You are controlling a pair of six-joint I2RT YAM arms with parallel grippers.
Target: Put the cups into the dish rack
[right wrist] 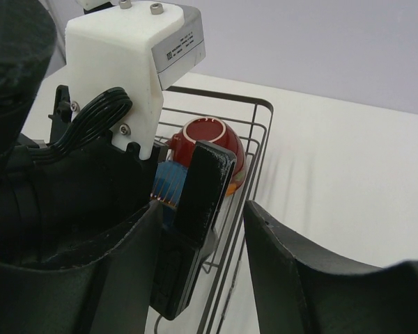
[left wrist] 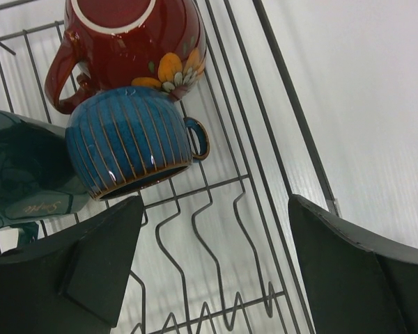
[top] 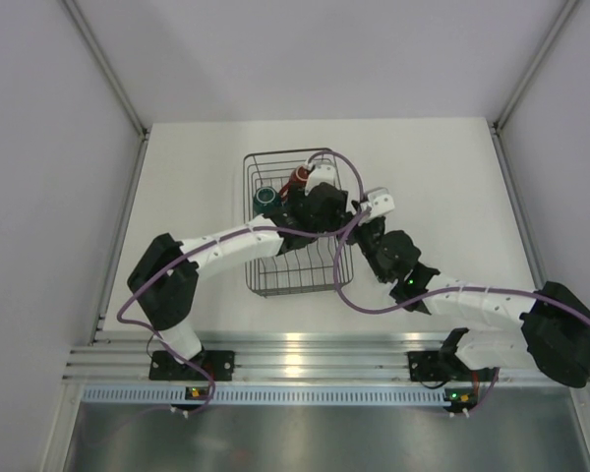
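Note:
The dish rack (top: 297, 280) is a dark wire basket in the middle of the table. At its far end lie three cups. The red patterned cup (left wrist: 136, 42) stands upside down with the dark-blue ribbed cup (left wrist: 129, 139) against it. The teal mug (left wrist: 21, 174) is to their left. My left gripper (left wrist: 212, 229) hangs open over the rack's wire floor (left wrist: 216, 209), just short of the blue cup and holding nothing. My right gripper (right wrist: 202, 236) stands open just outside the rack's right rim (right wrist: 261, 139), close beside the left wrist. No clear glasses are in view.
The left arm's white camera housing (right wrist: 125, 62) and one black finger (right wrist: 202, 202) fill the space right in front of my right gripper. Grey walls enclose the white table (top: 442, 177) on three sides. Purple cables (top: 349, 182) loop over the rack.

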